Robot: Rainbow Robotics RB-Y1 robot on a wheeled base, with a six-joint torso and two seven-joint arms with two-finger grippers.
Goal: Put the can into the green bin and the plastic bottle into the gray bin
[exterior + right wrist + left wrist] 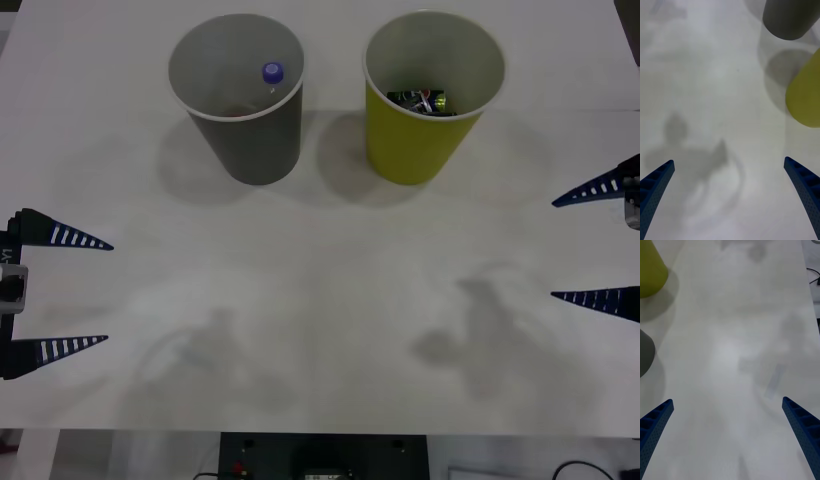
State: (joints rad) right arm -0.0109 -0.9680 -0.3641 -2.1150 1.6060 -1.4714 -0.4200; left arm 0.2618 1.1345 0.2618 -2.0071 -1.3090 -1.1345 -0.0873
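Note:
The gray bin point(240, 95) stands at the back left of the table, and the blue-purple cap of the plastic bottle point(273, 72) shows inside it. To its right stands the green bin point(430, 90) with the can point(422, 100) lying at its bottom. My left gripper point(85, 292) hangs open at the table's left edge, well short of the bins, with nothing between its fingers. My right gripper point(590, 243) is open at the right edge, also holding nothing. The right wrist view shows the gray bin point(790, 18) and the green bin point(807, 93) from the side; the left wrist view catches the green bin point(651, 272) and the gray bin point(644, 352).
The white table point(320, 300) lies bare between the grippers and in front of the bins. Its front edge runs along the bottom of the front view, with dark equipment point(320, 455) below it. A cable point(813, 275) lies beyond the table's edge in the left wrist view.

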